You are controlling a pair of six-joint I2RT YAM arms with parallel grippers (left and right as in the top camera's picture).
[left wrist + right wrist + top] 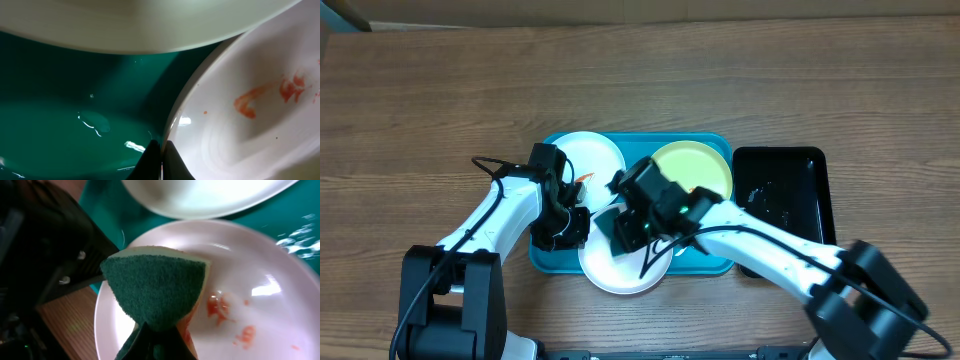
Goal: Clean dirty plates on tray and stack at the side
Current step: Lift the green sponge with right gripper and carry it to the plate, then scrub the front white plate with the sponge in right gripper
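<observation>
The blue tray [546, 257] holds three plates: a white plate [592, 155] at the back left, a yellow-green plate [695, 165] at the back right, and a white plate [620, 270] in front that overhangs the tray's near rim. My left gripper [567, 226] is shut on the front plate's left rim [172, 125]; reddish smears [260, 97] show on the plate. My right gripper [623, 228] is shut on a green sponge [155, 282] held just over the same plate [270, 295], next to the orange smears [220, 307].
A smaller glossy black tray [785, 195] stands right of the blue tray. Bare wooden table lies all round. My two arms are close together over the tray's front half; the left gripper's black body [45, 245] shows in the right wrist view.
</observation>
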